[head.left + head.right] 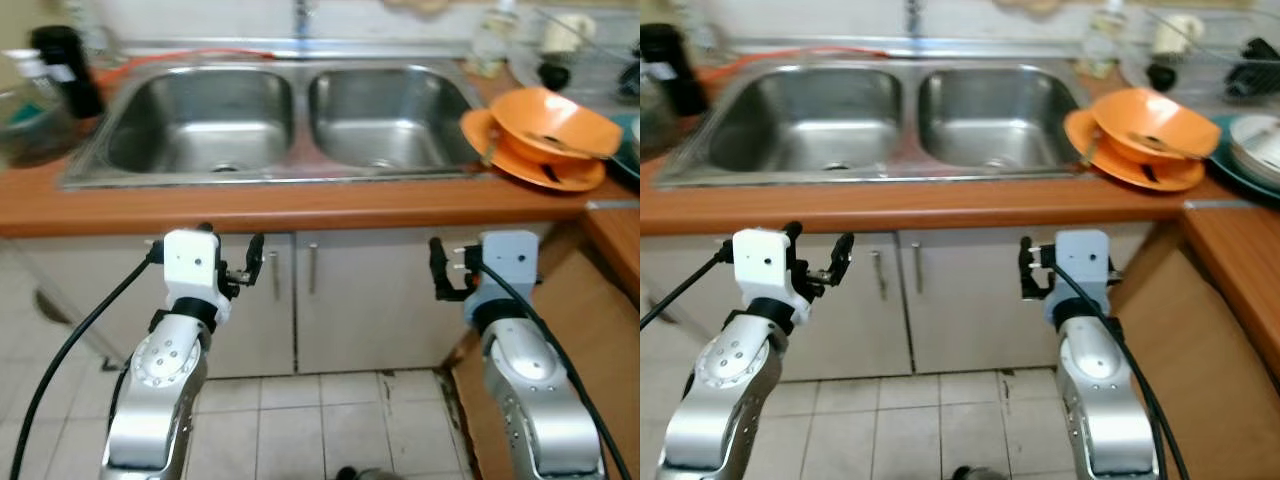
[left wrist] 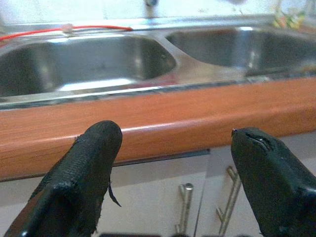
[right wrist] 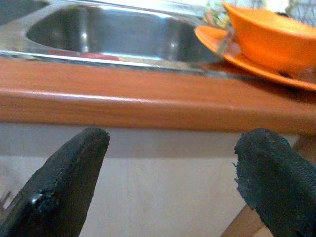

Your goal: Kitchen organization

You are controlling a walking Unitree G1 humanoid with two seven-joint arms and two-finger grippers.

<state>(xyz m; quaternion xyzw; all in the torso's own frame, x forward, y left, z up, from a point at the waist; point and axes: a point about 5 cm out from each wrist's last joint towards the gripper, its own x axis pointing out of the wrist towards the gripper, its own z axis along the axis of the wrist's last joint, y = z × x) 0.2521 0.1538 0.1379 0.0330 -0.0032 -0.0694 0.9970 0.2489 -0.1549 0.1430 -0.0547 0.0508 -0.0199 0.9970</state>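
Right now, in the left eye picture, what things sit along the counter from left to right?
Black bottle → left sink basin → right sink basin → orange dishes.

sink: double steel basin set in wooden counter | tap: behind sink, centre | black bottle: left of sink | red cord: along sink's back rim | cabinet doors: below sink, handles near middle seam | tiled floor: beneath
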